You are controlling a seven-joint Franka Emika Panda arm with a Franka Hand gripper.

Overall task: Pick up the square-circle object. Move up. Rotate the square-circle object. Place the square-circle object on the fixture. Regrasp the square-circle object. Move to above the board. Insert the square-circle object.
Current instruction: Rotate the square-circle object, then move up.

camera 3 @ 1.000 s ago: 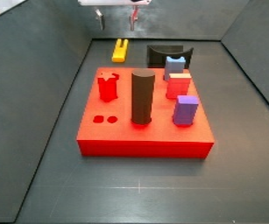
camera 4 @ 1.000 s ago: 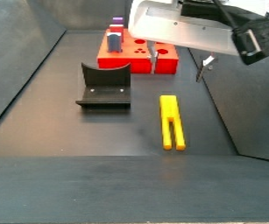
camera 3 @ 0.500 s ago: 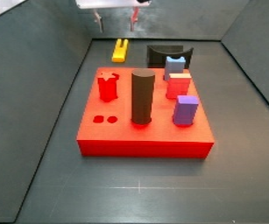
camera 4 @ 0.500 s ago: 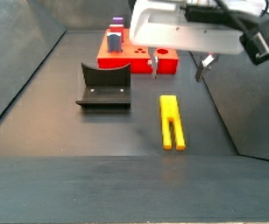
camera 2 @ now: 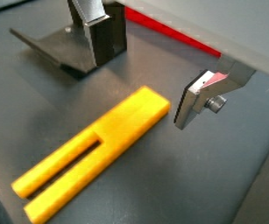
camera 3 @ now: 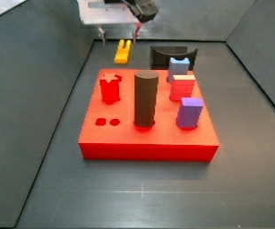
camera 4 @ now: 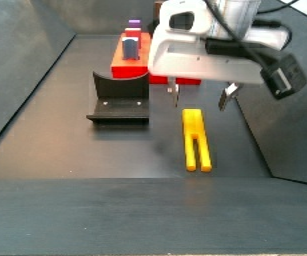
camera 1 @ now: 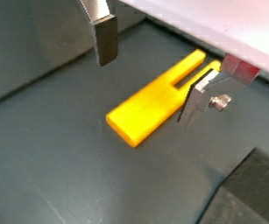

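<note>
The square-circle object (camera 4: pixel 196 140) is a yellow slotted bar lying flat on the dark floor, also seen in a side view (camera 3: pixel 123 52) behind the board. My gripper (camera 4: pixel 200 98) hangs open just above one end of it. In both wrist views the fingers (camera 1: pixel 106 39) (camera 2: pixel 195 101) stand on either side of the bar (camera 1: pixel 160 98) (camera 2: pixel 95 162), apart from it, with nothing held. The black fixture (camera 4: pixel 120 100) (camera 3: pixel 169 55) stands on the floor beside the bar, its corner showing behind one finger (camera 2: pixel 72 48). The red board (camera 3: pixel 146 134) (camera 4: pixel 136 62) lies beyond.
On the board stand a tall dark cylinder (camera 3: pixel 146 98), a purple block (camera 3: pixel 190 113) and red pegs (camera 3: pixel 109 89). Grey sloped walls (camera 3: pixel 44 80) enclose the floor on all sides.
My gripper has come down from high up to just above the yellow bar, still open. The bar, fixture and board have not moved.
</note>
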